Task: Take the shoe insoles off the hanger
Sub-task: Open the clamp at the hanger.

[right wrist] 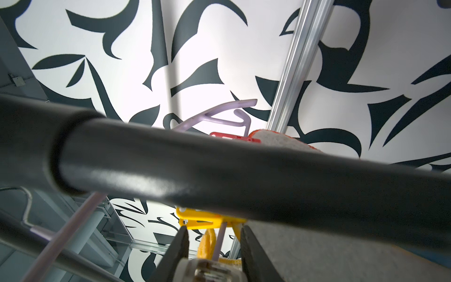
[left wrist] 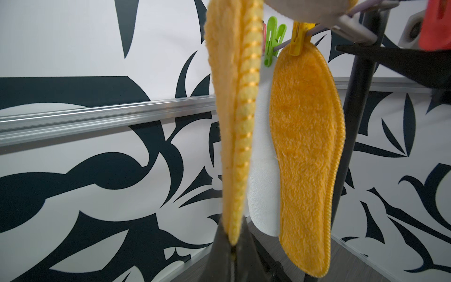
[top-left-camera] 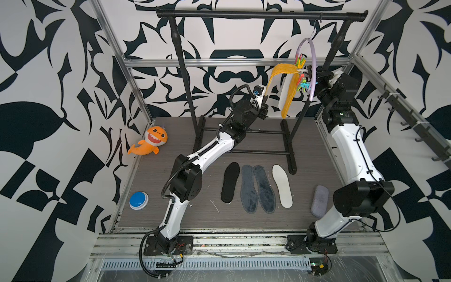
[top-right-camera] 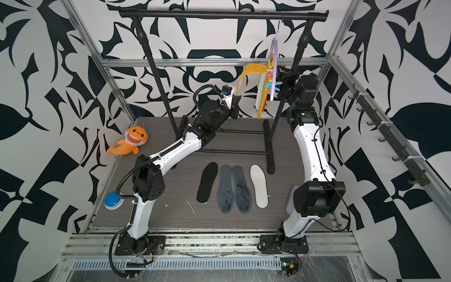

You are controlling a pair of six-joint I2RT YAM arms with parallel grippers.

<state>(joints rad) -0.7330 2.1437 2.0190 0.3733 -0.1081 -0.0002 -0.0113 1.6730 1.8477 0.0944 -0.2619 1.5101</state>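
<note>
Standing by the rig, I am counting four shoe insoles already lying flat in a row on the worktop (top-left-camera: 195, 214), near the middle: a black insole (top-left-camera: 230, 182), two dark grey-blue insoles (top-left-camera: 247, 189) (top-left-camera: 264, 189) and a white insole (top-left-camera: 282, 185) at the right end. By my judgement that is about half the job.

The rest are hanging at the far right, on the lilac hanger (top-left-camera: 314, 58) hooked over the black clothes rail (top-left-camera: 244, 15). The left gripper (left wrist: 231, 249) is clamping its fingers shut on the lower tip of a fuzzy orange insole (left wrist: 234, 122), which is arching away from the hanger while its top end is sitting under a peg. Behind it a second orange insole (left wrist: 307, 158) is dangling from a yellow peg (left wrist: 298, 39), and a hanging white insole (left wrist: 262, 171) is showing between the two. A grey pad with an orange rim (right wrist: 278, 138) is peeking over the rail in the right wrist view, so four seem left to free.

The right gripper (right wrist: 214, 234) is reaching in from the right, its fingers standing part-way apart on either side of a pale peg (right wrist: 205, 271). I cannot tell whether they are pressing on it.

I am finding no brand, label or writing that can be read on anything.
</note>
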